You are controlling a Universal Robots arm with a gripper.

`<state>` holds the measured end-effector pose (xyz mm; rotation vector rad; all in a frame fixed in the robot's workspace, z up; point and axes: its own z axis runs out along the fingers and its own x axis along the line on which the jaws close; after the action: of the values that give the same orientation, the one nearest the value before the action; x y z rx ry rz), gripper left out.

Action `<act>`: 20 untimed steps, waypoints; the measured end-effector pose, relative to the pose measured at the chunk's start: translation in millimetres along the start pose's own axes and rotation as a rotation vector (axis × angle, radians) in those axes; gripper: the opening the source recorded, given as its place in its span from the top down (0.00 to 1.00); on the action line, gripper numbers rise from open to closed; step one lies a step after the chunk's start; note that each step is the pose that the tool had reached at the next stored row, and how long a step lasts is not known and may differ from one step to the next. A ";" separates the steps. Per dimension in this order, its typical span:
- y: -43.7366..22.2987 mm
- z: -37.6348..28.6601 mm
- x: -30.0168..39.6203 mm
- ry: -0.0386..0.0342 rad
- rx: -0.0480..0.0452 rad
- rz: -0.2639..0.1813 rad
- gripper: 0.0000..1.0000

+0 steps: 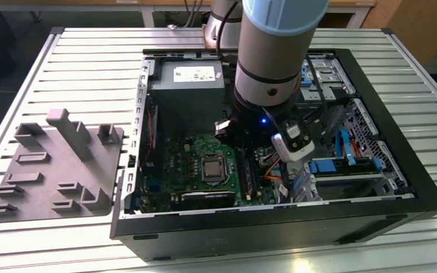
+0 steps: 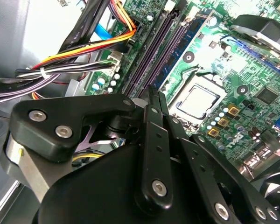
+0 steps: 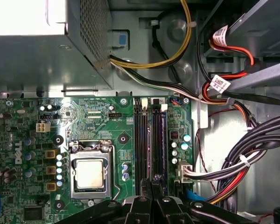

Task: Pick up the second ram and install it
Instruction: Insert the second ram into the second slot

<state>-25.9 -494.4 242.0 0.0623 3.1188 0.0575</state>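
Gripper (image 2: 155,95) is down inside the PC case (image 1: 241,227). In the second wrist view its fingers are drawn tight together w/ no gap showing and nothing visibly pinched btwn them. In the first wrist view the tips sit just over the black RAM slots (image 3: 141,140). The second ram (image 2: 191,39), as I read it, is the dark-blue stick standing on edge in the slot bank on the CPU socket (image 3: 90,173) side, just ahead of the tips. Can't tell if it's fully seated or if the end latches have caught. So the step in hand looks like seating, not carrying. To do it well, imo: push straight down on the top edge, no sideways lean, tips centred on the stick's thickness, linkage kept off the cable bundle (image 2: 74,51) beside the slots. Grey holder tray (image 1: 59,170) sits well apart, outside the case.
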 end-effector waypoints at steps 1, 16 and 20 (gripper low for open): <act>0.0 0.4 0.0 0.0000 -0.0003 0.000 0.88; -0.2 4.5 0.1 0.0003 -0.0042 0.000 0.88; 0.3 4.6 0.0 0.0004 -0.0046 -0.006 0.88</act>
<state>-25.7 -494.0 237.3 0.0527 3.1190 0.0646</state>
